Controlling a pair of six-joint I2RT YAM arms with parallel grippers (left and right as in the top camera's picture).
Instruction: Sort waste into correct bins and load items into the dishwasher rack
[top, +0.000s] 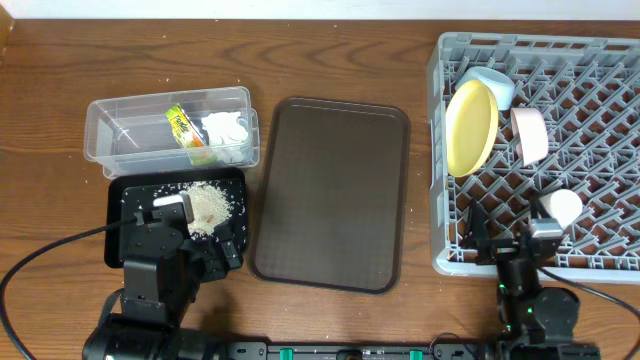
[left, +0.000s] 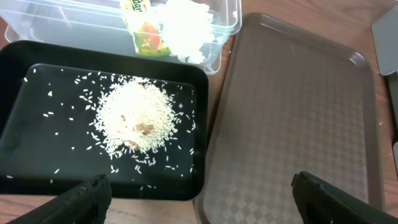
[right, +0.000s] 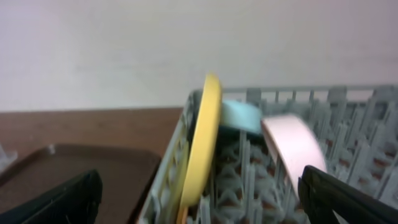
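The clear tub (top: 110, 125) holds the yellow-green wrapper (top: 184, 133) and the white napkin (top: 226, 135); both also show in the left wrist view, wrapper (left: 144, 34) and napkin (left: 183, 28). The black tray (top: 125, 205) holds a heap of rice scraps (top: 208, 205), also seen in the left wrist view (left: 137, 118). The grey rack (top: 600, 150) holds the yellow plate (top: 470, 125) on edge, the light blue bowl (top: 493, 85), the pale pink bowl (top: 530, 135) and the small cup (top: 563, 207). My left gripper (left: 199, 199) is open and empty by the black tray's front right corner. My right gripper (right: 199, 199) is open and empty at the rack's front edge. Chopsticks are not visible.
A large dark brown serving tray (top: 330, 190) lies between the bins and the rack, also in the left wrist view (left: 292, 118). A few rice grains lie on the wood near the tub. A black cable runs left of the left arm (top: 150, 270).
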